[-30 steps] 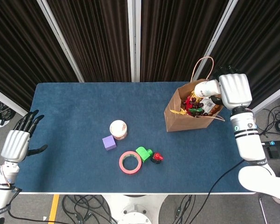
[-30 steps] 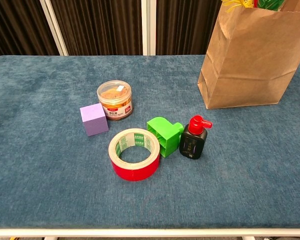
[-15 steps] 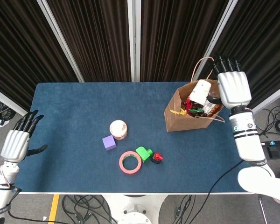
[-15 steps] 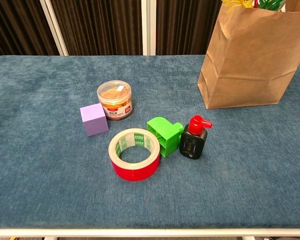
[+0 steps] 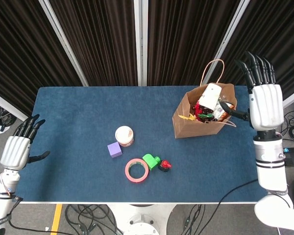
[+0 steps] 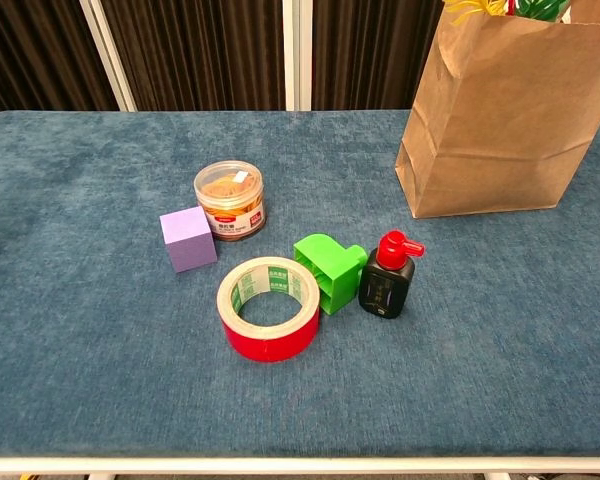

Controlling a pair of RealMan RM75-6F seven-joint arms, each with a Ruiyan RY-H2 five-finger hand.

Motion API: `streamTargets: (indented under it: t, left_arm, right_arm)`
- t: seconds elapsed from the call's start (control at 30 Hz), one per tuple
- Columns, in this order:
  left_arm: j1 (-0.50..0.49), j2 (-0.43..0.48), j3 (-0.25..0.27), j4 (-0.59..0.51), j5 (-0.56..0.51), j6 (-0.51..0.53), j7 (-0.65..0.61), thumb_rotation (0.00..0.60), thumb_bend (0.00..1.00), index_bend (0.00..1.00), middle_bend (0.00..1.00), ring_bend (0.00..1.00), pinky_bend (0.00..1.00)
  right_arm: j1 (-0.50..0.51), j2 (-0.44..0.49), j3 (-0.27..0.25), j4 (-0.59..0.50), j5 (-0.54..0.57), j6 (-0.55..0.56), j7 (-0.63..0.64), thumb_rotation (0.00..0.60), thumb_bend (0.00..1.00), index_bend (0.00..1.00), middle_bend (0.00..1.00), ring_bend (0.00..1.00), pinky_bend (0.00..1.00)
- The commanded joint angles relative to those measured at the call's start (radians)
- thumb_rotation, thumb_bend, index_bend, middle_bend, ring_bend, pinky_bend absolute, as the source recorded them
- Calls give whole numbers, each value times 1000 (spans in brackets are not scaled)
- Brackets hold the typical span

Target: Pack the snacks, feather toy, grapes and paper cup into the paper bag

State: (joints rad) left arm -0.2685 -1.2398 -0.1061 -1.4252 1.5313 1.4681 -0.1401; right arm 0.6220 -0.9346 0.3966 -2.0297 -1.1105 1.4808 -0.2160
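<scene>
The right hand (image 5: 265, 105) hangs past the table's right edge, fingers spread and holding nothing, just right of the bag (image 5: 204, 116) at the far right corner. The cup (image 5: 211, 95) lies tilted in the bag's mouth, its long axis leaning toward that hand. The left hand (image 5: 17, 149), also empty and spread, sits beyond the left edge, well apart.

Chest view: bag (image 6: 495, 120) top cut off by the frame edge, so its contents are mostly hidden there; neither hand shows. Head view: items under the cup (image 5: 210, 96) in the bag are jumbled, too small to tell apart. Jar (image 6: 229, 199) label unreadable.
</scene>
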Motion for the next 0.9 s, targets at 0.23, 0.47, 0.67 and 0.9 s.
streamTargets:
  t: [0.23, 0.47, 0.67, 0.9]
  left_arm:
    - [4, 3, 2, -15, 5, 9, 12, 600, 147, 161, 136, 52, 177]
    - [6, 6, 1, -27, 9, 18, 24, 600, 147, 161, 136, 52, 177]
    - [3, 0, 9, -36, 26, 18, 39, 600, 147, 161, 136, 52, 177]
    - [2, 16, 17, -77, 49, 24, 73, 600, 147, 161, 136, 52, 177]
  right_arm:
    - [-294, 21, -289, -62, -395, 158, -38, 600, 0, 122, 32, 0, 0]
    - [-461, -117, -434, 124, -618, 283, -101, 600, 0, 122, 25, 0, 0]
    - [-563, -249, -499, 267, -588, 277, -99, 600, 0, 122, 27, 0, 0]
    - [-555, -281, -463, 316, -514, 190, -79, 600, 0, 122, 25, 0, 0]
